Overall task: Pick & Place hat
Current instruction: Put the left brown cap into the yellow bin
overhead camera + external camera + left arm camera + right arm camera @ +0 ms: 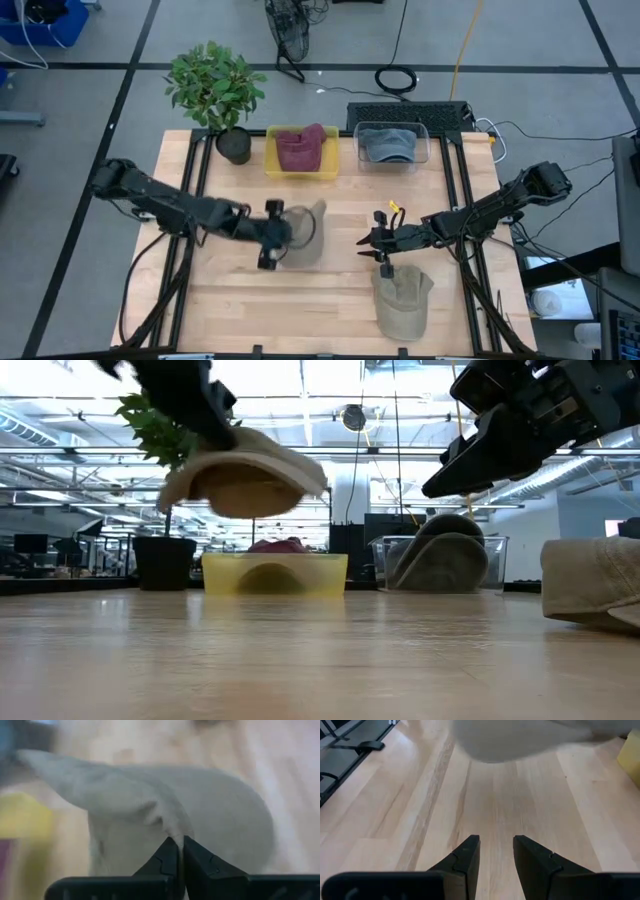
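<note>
Beige hat (302, 232) clamped in dark left claw (272, 236); second beige hat (402, 303) on pale wood table (330, 290); maroon hat (298, 147) in yellow bin (272, 160); grey hat (388, 145) in clear bin (424, 150); green plant (213, 85), black pot (234, 146)

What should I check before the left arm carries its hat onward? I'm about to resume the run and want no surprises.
1. Grip: left gripper shut on the beige hat, cloth pinched between the fingers. Ok.
2. Lift: low view shows the hat clear of the table. Ok.
3. Right gripper: open, empty, apart from the held hat, above the second beige hat. Ok.
4. Yellow bin: already holds a red hat. Room for another: cannot tell.
5. Clear bin: holds a grey hat. Room: cannot tell.
6. Plant stands beside the yellow bin, near the carrying path. Clearance: cannot tell.
</note>
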### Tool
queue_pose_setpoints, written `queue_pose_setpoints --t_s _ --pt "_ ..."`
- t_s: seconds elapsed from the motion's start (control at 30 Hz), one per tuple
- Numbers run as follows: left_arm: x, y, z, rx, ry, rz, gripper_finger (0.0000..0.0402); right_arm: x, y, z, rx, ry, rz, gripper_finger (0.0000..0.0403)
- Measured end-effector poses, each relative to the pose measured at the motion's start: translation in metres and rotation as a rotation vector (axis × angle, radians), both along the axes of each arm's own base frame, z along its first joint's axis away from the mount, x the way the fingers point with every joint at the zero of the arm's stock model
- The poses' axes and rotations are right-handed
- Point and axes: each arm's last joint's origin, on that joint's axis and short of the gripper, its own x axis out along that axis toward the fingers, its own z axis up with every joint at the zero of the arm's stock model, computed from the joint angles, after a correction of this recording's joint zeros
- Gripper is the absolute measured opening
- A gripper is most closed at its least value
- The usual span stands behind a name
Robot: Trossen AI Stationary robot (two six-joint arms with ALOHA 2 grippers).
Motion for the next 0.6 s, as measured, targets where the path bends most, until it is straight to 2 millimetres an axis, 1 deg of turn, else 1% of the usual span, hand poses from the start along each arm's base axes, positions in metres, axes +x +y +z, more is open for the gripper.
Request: queue_pose_setpoints --t_s 0.07,0.17,0.33,0.5,0.6 --pt "0.0 0.016 0.006 0.028 -0.015 0.018 0.0013 0.0 0.0 0.0 -0.006 0.001 0.003 0.0105" --pt "0.0 0.041 0.008 0.063 0.008 0.02 0.0007 0.0 0.0 0.0 -0.018 -0.004 0.009 0.0105" --pt "0.003 0.08 0.006 0.062 0.036 0.021 0.0022 0.001 -0.003 0.001 -0.055 -0.013 0.015 0.0105" --pt "0.0 0.116 0.006 0.116 0.053 0.047 0.0006 0.005 -0.014 0.001 -0.101 -0.021 -0.008 0.0105" --pt "-0.005 0.136 0.008 0.136 0.055 0.057 0.0014 0.008 -0.025 0.003 -0.137 -0.042 -0.03 0.0105"
